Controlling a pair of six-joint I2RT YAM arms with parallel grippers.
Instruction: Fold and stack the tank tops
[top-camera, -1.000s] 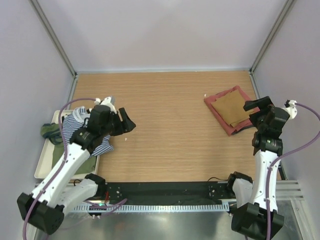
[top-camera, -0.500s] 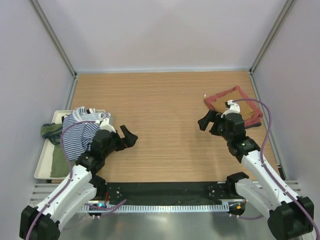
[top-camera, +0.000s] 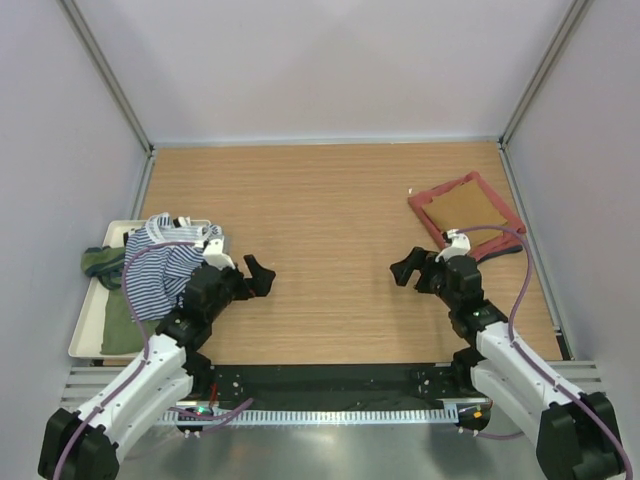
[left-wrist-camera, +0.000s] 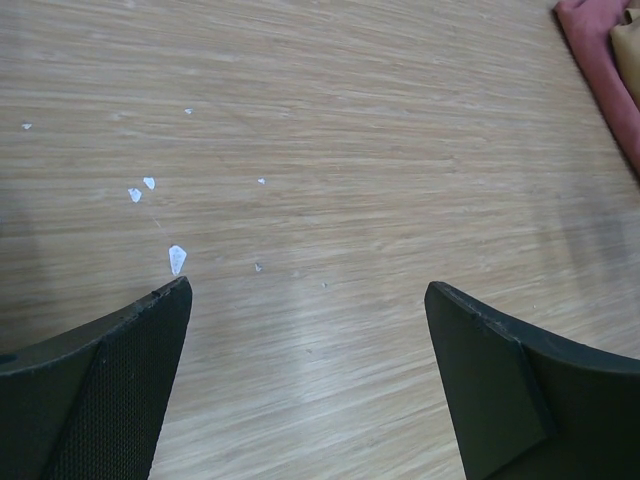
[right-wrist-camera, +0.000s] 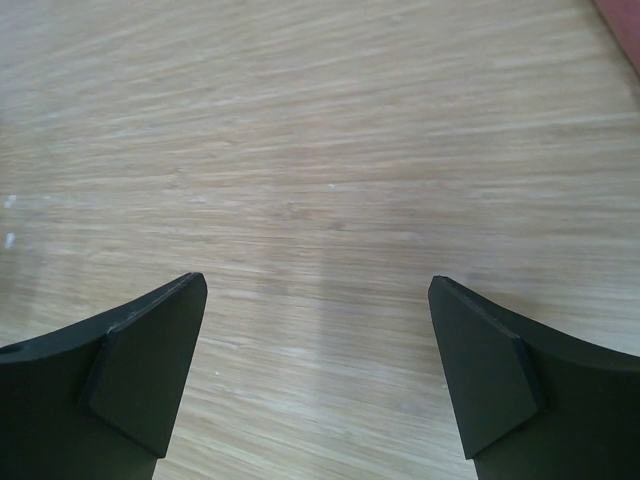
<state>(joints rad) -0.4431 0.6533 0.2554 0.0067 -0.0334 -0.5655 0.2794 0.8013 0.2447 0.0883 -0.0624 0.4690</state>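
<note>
A folded tan-brown tank top (top-camera: 468, 207) lies on a folded rust-red one (top-camera: 430, 210) at the right of the table; a corner of that stack shows in the left wrist view (left-wrist-camera: 600, 60). A crumpled navy-white striped tank top (top-camera: 160, 262) and an olive green one (top-camera: 103, 262) sit on a tray (top-camera: 88, 330) at the left. My left gripper (top-camera: 258, 275) is open and empty over bare wood, just right of the tray. My right gripper (top-camera: 405, 270) is open and empty over bare wood, left of the folded stack.
Small white specks (left-wrist-camera: 140, 190) lie on the wood ahead of the left gripper. Grey walls with metal posts (top-camera: 110, 75) enclose the table on three sides. A black strip (top-camera: 330, 385) runs along the near edge between the arm bases.
The right arm swung from beside the folded stack down toward the table's middle. The left arm came down lower beside the tray. The striped top now shows uncovered.
</note>
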